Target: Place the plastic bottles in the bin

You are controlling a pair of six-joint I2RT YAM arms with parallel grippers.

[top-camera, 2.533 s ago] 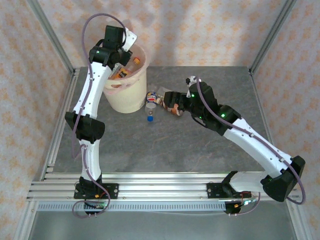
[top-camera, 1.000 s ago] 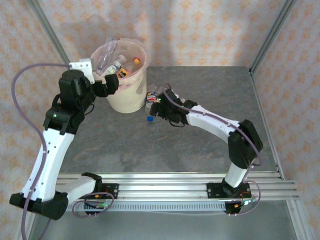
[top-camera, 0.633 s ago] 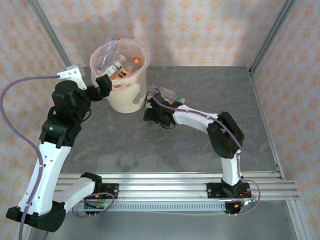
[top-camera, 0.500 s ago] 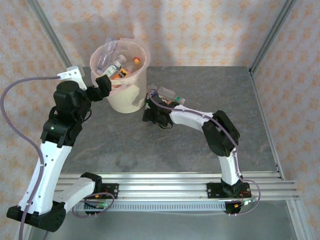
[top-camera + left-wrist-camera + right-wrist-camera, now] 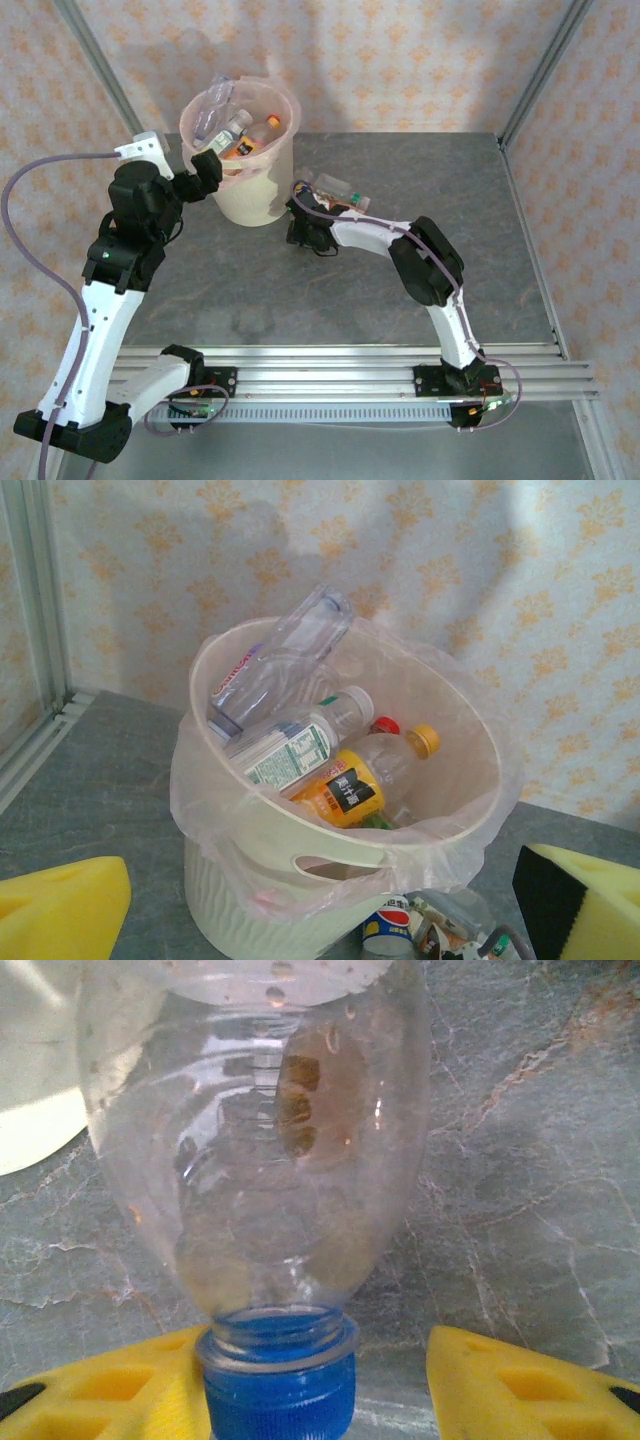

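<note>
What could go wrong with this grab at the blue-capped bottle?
The right end effector straddles just the blue cap of the clear bottle, off-centre, so the smooth bottle might swing or slip when lifted. The bin looks nearly full, with a large clear bottle poking over its rim; another drop could bounce out. The left end effector hovers open beside the bin and may block the way.
</note>
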